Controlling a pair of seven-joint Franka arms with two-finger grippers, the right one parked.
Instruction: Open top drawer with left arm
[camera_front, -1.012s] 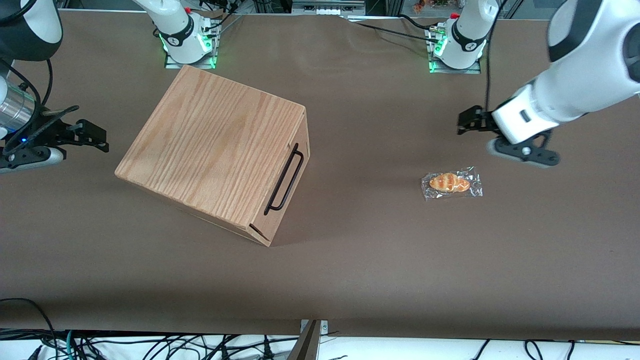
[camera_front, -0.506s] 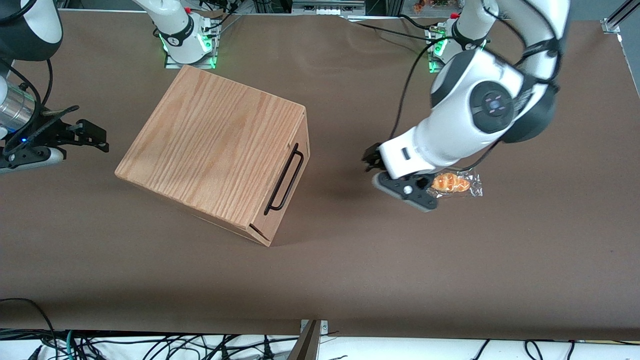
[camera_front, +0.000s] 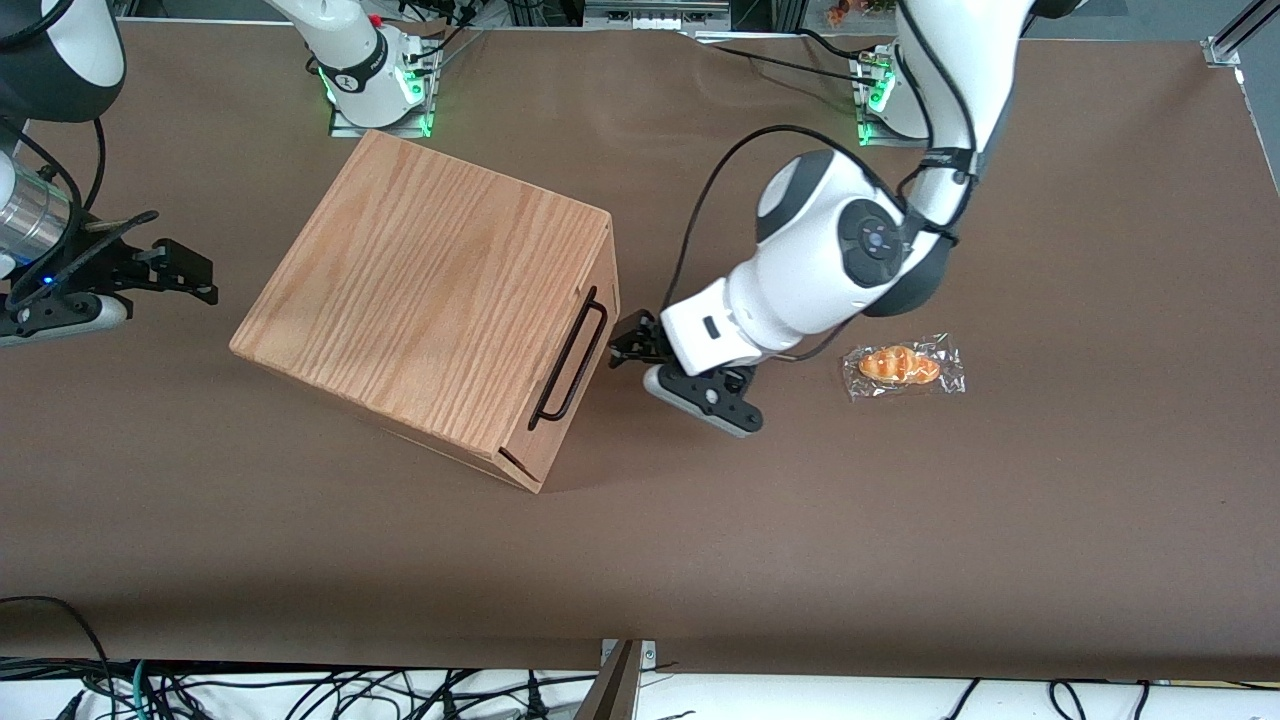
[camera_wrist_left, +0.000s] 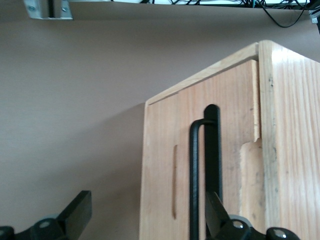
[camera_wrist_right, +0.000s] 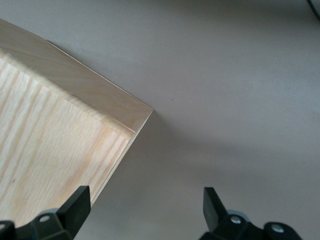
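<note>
The left arm's black claw (camera_front: 625, 350) hovers wide open and empty just in front of the wooden box (camera_front: 420, 300), level with the top drawer (camera_wrist_left: 220, 165), which is still shut. The drawer's thin black bar handle (camera_front: 568, 358) lies just ahead of the claw, its long axis running across the approach line, with one fingertip (camera_wrist_left: 217, 210) already beside the bar. The white left arm (camera_front: 830, 250) reaches in high over the brown bench (camera_front: 700, 560), and a wrapped pastry (camera_front: 902, 366) lies on the bench near the arm's wrist, away from the box.

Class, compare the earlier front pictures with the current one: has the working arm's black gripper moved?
Yes. The black gripper has travelled from near the wrapped bread roll toward the oak-grain wooden box, now open just in front of its black bar handle.
</note>
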